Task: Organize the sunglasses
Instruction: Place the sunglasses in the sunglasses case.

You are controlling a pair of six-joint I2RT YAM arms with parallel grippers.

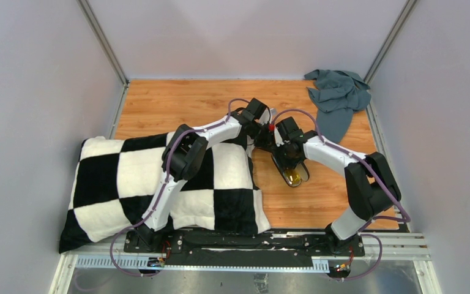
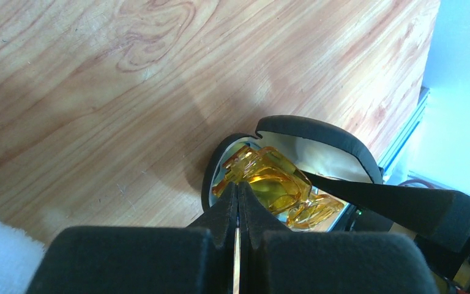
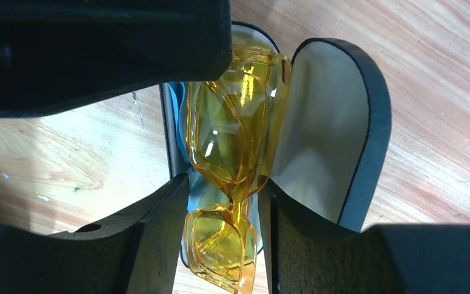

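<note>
- The right pincer [image 3: 223, 187] is spread. Its two fingers straddle the sunglasses [image 3: 226, 128] across their narrow width, near the bridge. A gap shows beside one finger, so I judge nothing is pinched.
- The left pincer [image 2: 237, 190] is pressed together. Its tip sits right at one end of the sunglasses; I cannot tell whether it touches them.
- The sunglasses lie folded in the tray of the open case [image 3: 324, 122]. Their long axis runs along the case's length, crosswise to the line on which the right pincer's fingers close.
- The beige-lined lid stands open just beside the sunglasses, with its hinge parallel to their long axis. Closing it is probably what is left of the task, and that would mean swinging it sideways over them.
- Both arms are at the case; the right is directly over it and the left at its end.
- A sliver of light-blue cloth [image 3: 176, 122] shows under the frame.
- Count: one pair of sunglasses, one case, one checkered cushion [image 1: 116, 177] at the left of the desk [image 1: 177, 104], and one grey rag [image 1: 336, 95] in the far right corner.
</note>
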